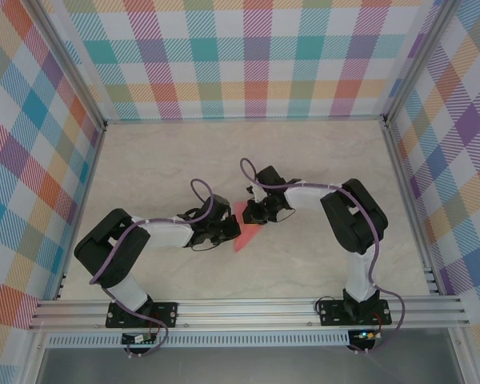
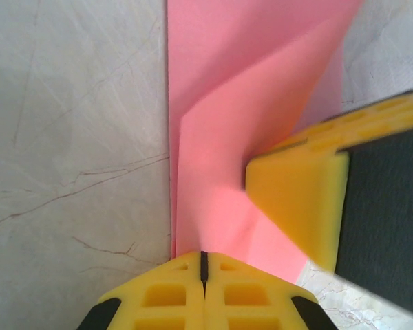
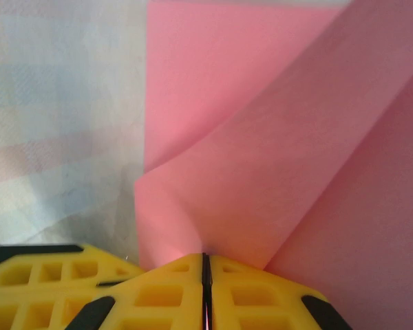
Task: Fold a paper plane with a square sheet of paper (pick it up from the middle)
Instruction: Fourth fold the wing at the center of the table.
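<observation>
Part-folded square sheet of paper (image 1: 246, 230) sits mid-counter (image 1: 328, 160). Left hand (image 2: 204, 256) is closed, tips pressing on the sheet's edge. Right hand (image 3: 205, 258) is clamped on a raised flap. I should anchor left firmly, draw the flap over slowly and align edges.

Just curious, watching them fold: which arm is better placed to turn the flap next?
Probably the right. The right gripper is shut on a raised flap of the pink paper, ready to carry it over; the left gripper, shut, rests low at the paper's edge.
</observation>
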`<state>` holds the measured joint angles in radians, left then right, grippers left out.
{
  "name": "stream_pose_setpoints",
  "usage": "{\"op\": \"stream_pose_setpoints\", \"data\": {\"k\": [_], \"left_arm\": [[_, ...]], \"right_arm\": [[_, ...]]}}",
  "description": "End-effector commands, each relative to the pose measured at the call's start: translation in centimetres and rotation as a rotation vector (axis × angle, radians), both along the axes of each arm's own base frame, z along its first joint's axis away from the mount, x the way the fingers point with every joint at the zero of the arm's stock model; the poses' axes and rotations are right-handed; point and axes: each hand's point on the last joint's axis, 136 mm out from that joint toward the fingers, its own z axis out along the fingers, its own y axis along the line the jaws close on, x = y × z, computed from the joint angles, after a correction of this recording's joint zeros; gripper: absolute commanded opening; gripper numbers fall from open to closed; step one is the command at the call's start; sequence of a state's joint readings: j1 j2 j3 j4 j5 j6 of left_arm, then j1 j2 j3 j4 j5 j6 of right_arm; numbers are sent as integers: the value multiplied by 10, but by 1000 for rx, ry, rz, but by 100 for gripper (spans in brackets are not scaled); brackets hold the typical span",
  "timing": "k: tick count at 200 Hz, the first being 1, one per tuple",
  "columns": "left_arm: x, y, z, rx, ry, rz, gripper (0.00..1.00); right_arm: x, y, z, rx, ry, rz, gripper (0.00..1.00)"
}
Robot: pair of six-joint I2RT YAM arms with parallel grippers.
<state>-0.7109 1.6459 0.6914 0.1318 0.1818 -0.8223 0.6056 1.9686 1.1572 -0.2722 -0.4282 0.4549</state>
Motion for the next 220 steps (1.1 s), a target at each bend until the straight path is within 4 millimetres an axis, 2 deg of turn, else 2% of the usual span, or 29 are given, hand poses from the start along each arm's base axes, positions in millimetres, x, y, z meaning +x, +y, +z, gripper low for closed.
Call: {"op": "stream_pose_setpoints", "data": {"k": [1,39,62,98,110,128,160,188,220], "left_arm": [[-22,26,-31,120,123,18,0],[-23,27,-33,122,132,15,0],[-23,27,-33,123,133,15,0],[-21,27,-31,124,126,19,0],[-20,26,-30,124,121,19,0],[-20,26,-31,126,121,20,0],[-20,27,-31,132,123,21,0],[-22,28,-32,135,128,19,0],[-25,28,-33,139,137,14,0]], "right_arm": [[40,-24,-9,-86,-93,-66,9],[64,-32,-5,-101,-121,-100,10],[71,-29,13,-70,-149,-111,10],[56,-16,60,94,-194,-84,11],[45,-12,67,145,-184,-63,11],[28,-4,63,172,-143,-23,12],[13,8,37,147,-70,25,12],[17,10,23,123,-51,34,11],[31,6,9,68,-61,11,10]]}}
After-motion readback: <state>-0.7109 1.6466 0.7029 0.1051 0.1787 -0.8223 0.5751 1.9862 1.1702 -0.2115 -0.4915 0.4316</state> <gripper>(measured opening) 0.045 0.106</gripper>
